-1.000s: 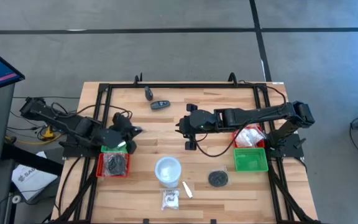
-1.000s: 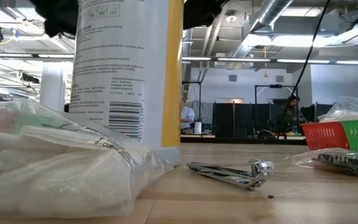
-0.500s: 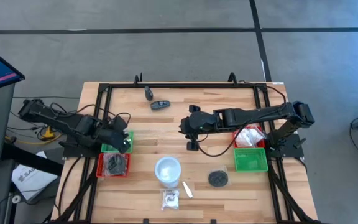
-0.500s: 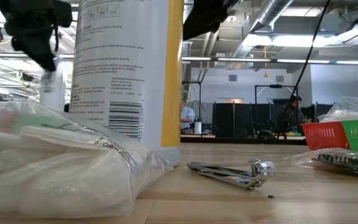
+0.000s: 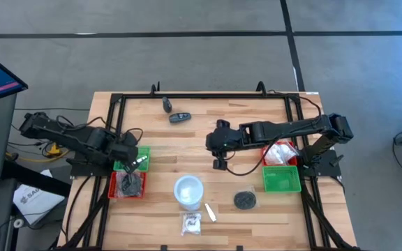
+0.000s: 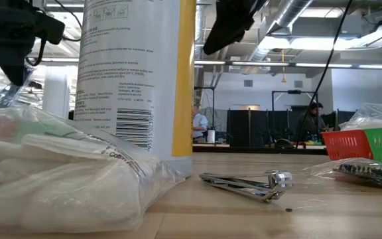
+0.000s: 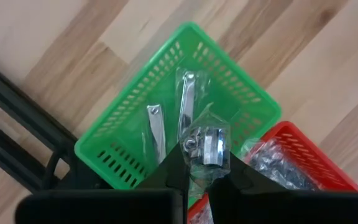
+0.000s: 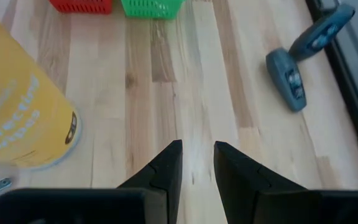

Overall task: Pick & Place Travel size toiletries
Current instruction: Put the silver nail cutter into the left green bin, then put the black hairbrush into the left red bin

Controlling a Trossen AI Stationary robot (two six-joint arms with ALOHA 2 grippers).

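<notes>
- Since a second ago, the left end effector (image 5: 135, 164) is drawing back from the middle of the desk (image 5: 201, 111) and is now hanging over the left-side trays, while the right end effector (image 5: 218, 155) is edging slightly rightward over the bare middle.
- Left end effector (image 7: 197, 174): its fingers are starting to open around a wrapped clipper (image 7: 205, 146), a silvery piece in clear film, carried above the green tray (image 7: 135, 124).
- Straight below it, two more silvery clippers (image 7: 156, 127) are lying in that green tray, long axes running roughly parallel to the held one; the red tray (image 7: 303, 155) is touching the green one's side, with a wrapped dark item in it.
- Judging from this, the drop is calling only for a release, since the tray is lying directly under the fingers.
- Right end effector (image 8: 196, 165): fingers are standing slightly apart, holding nothing.
- Outward from it, two dark oblong pieces (image 8: 303, 62) are lying toward the desk's far edge; the right arm is nearer these.
- Near the front edge, a loose clipper (image 6: 247, 184), a white wrapped piece (image 5: 191, 223) and a black disc (image 5: 245, 201) are waiting beside the white bottle (image 5: 188, 191).
</notes>
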